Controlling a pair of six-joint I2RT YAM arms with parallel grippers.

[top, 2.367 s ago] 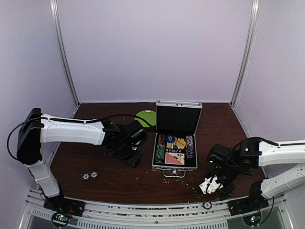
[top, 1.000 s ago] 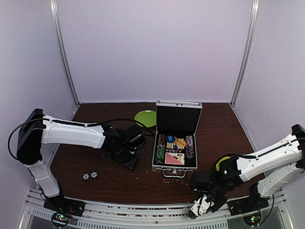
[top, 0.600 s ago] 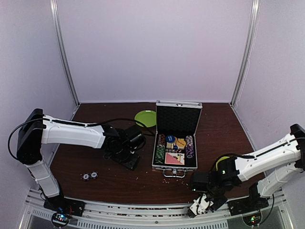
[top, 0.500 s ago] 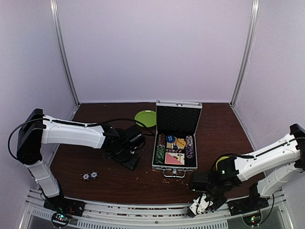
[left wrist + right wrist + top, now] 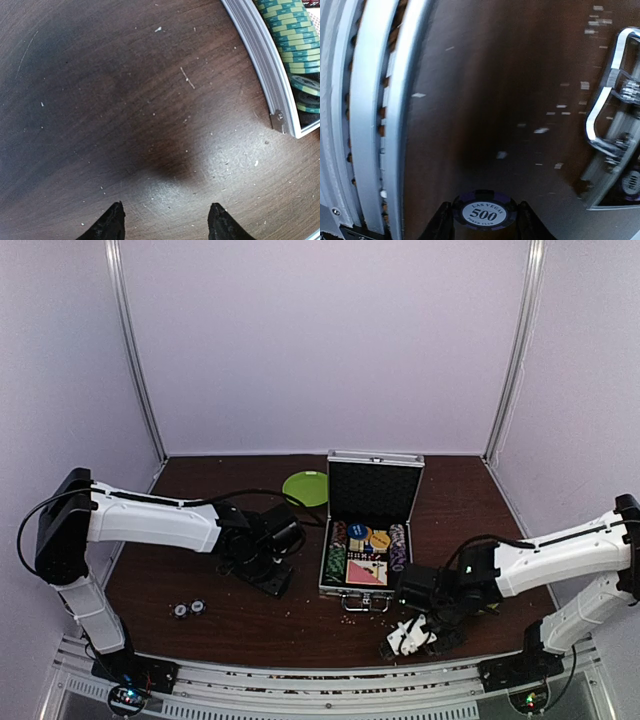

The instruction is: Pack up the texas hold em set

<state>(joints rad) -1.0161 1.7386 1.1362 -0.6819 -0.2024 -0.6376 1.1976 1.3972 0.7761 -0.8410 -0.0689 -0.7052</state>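
The silver case (image 5: pixel 333 585) stands open mid-table, its black-lined lid up, holding striped chips, cards and round discs. My right gripper (image 5: pixel 405 637) hovers over the table in front of the case, shut on a purple poker chip (image 5: pixel 484 215) marked 500, pinched by its edges. The case's handle (image 5: pixel 605 115) shows at the right of the right wrist view. My left gripper (image 5: pixel 276 580) is low over bare table just left of the case, open, with nothing between its fingers (image 5: pixel 112 224). In the left wrist view the case's corner (image 5: pixel 276 117) and a row of green chips (image 5: pixel 292 40) lie at the upper right.
Two loose chips (image 5: pixel 188 609) lie on the table at the front left. A flat green plate (image 5: pixel 305 487) sits behind the case's left side. The metal rail (image 5: pixel 370 125) along the table's near edge runs close beside my right gripper.
My right gripper has closed on the purple chip and moved from the near rail up and left, closer to the case. The left arm has not moved.
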